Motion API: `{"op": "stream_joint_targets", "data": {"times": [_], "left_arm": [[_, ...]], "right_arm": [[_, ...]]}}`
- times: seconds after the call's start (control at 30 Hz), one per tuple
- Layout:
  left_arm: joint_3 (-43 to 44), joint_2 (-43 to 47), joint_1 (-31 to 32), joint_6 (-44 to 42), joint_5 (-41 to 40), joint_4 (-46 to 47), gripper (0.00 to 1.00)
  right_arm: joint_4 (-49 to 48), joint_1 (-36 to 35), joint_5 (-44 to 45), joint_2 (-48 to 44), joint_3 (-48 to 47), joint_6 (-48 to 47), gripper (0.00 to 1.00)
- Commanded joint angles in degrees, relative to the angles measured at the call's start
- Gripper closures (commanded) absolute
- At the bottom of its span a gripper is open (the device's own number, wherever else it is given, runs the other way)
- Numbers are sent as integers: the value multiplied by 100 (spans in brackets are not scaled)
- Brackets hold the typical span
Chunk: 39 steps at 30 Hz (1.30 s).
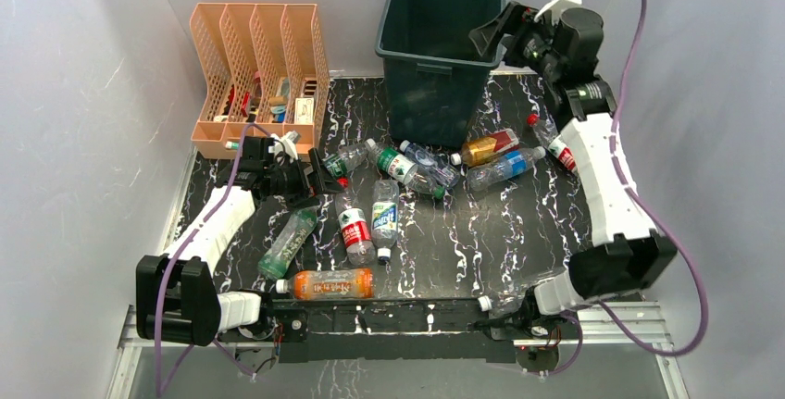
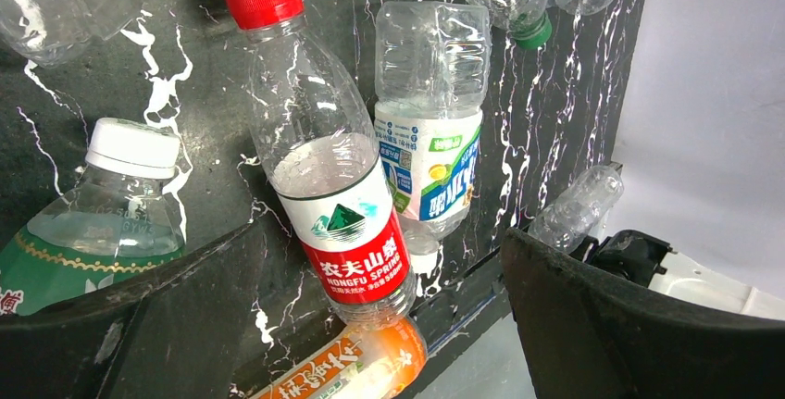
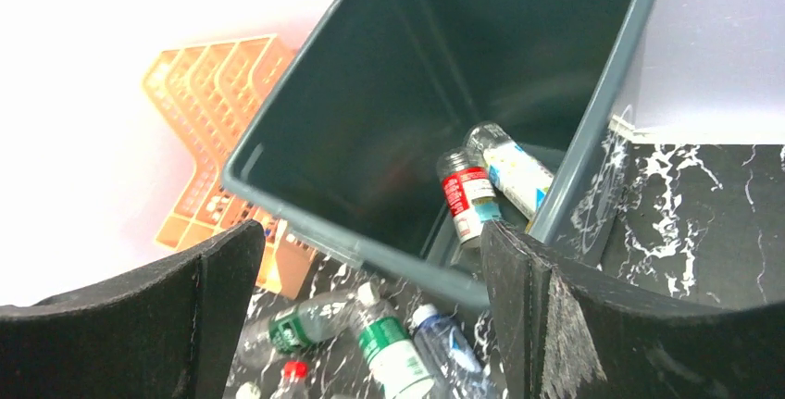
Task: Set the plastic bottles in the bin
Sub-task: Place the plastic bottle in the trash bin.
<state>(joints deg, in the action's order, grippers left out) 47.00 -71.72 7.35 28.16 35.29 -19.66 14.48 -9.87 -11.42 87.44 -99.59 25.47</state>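
Bottles (image 3: 467, 197): two lie in the bin (image 3: 370, 93), right gripper (image 3: 366, 251) spread wide above it; left gripper (image 2: 380, 237) gapes over a red-capped bottle (image 2: 333, 186).

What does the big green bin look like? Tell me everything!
The bin is a tall, dark green, plastic-looking wastebasket, square, with a thick rim and sides narrowing downward. It stands upright at the far side of the table, right of the peach organizer. A red-labelled bottle and a white-labelled bottle lie at its bottom. The open right gripper hovers over its right rim.
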Motion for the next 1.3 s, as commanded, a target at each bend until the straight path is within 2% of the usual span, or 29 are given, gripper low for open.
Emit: {"op": "stream_joint_targets", "data": {"times": [0.0,0.3,0.73,1.27], "left_arm": [[-20,201,21,11,255,76,2],[-93,199,17,11,374,161,2],[-64,238,22,39,359,153,2],[-228,107,28,119,342,335,2]], "right_arm": [[-115,-19,-438,-496,715,143,2],[730,-78,-668,-1077,1551,-57,2],[1008,-252,-882,-1648,2602,60,2],[418,-1770,-450,-1348,4020,711,2]]}}
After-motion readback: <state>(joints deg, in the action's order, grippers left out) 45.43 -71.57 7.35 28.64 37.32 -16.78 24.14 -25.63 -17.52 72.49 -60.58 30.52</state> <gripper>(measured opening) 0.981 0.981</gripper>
